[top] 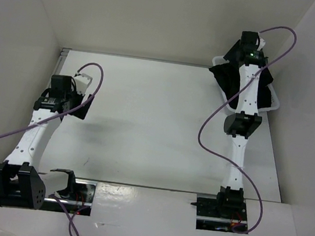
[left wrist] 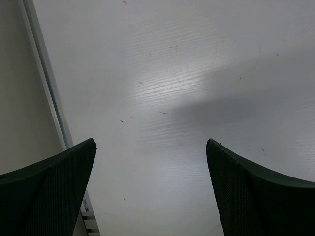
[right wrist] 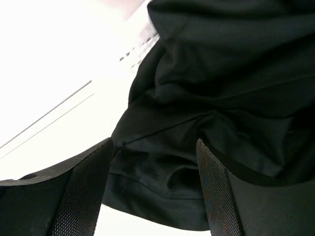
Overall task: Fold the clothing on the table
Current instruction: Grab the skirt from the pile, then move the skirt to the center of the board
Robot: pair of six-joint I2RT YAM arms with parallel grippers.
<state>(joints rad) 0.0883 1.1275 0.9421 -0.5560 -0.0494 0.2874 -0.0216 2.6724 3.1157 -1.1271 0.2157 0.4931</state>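
Note:
No clothing lies on the open table (top: 156, 124). Black fabric (top: 225, 77) is heaped in a white basket (top: 274, 105) at the far right, and I cannot tell which garment it is. My right gripper (top: 244, 55) reaches into that basket. In the right wrist view it (right wrist: 155, 142) is open, its fingers apart just above a hemmed fold of the black fabric (right wrist: 221, 64), pinching nothing. My left gripper (top: 80, 106) hovers over the left side of the table. In the left wrist view it (left wrist: 150, 142) is wide open over bare tabletop (left wrist: 172, 73).
White wall panels close in the table on the left, back and right. A metal strip (left wrist: 47, 83) runs along the table's left edge beside the left gripper. Purple cables (top: 205, 130) loop off both arms.

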